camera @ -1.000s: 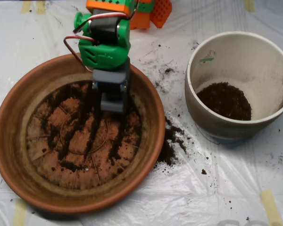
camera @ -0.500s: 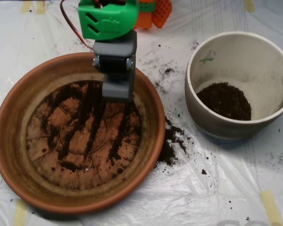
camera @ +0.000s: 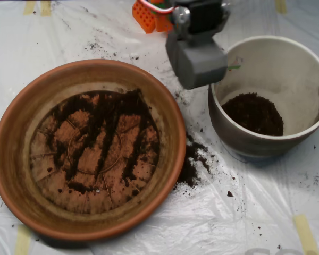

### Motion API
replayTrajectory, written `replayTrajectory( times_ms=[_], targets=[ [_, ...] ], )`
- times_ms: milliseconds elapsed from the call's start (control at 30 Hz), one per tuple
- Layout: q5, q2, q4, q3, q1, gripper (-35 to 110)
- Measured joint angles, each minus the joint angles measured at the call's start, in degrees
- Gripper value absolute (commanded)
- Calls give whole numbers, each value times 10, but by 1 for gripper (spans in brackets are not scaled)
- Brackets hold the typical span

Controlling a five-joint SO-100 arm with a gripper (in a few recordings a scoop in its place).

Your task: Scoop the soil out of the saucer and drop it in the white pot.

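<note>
The soil (camera: 103,135) lies mostly in the saucer (camera: 13,159), spread thin in dark streaks and patches across the ridged base, thickest toward the upper middle and right side of the dish, with bare orange clay showing between the streaks. A second heap of the same dark soil sits at the bottom of the white pot (camera: 271,53), which stands to the right of the saucer and apart from it. More soil has spilled onto the white plastic sheet (camera: 244,212), in a small pile touching the saucer's right rim and in loose crumbs scattered between the two vessels and above the saucer.

The grey scoop (camera: 196,61) hangs over the gap between saucer and pot, its right edge overlapping the pot's upper left rim beside the small green mark. Its two shells look closed together, showing one smooth grey outer face; what it holds cannot be seen from above. An orange part of the arm (camera: 148,15) sits at the top edge, left of the scoop
</note>
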Motion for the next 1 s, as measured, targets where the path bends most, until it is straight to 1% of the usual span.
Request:
replayTrajectory(
  times_ms=[133, 267, 433, 500, 767, 900, 1000],
  targets=[
    [-10, 0, 0, -18, -75, -1],
    [2, -48, 23, -94, -132, 0],
    [23, -86, 38, -133, -162, 31],
    [36, -87, 38, -134, -168, 40],
    [55, -86, 17, -111, -149, 42],
    [91, -83, 6, -101, -127, 42],
    [120, -72, 4, -101, -91, 43]
  ],
)
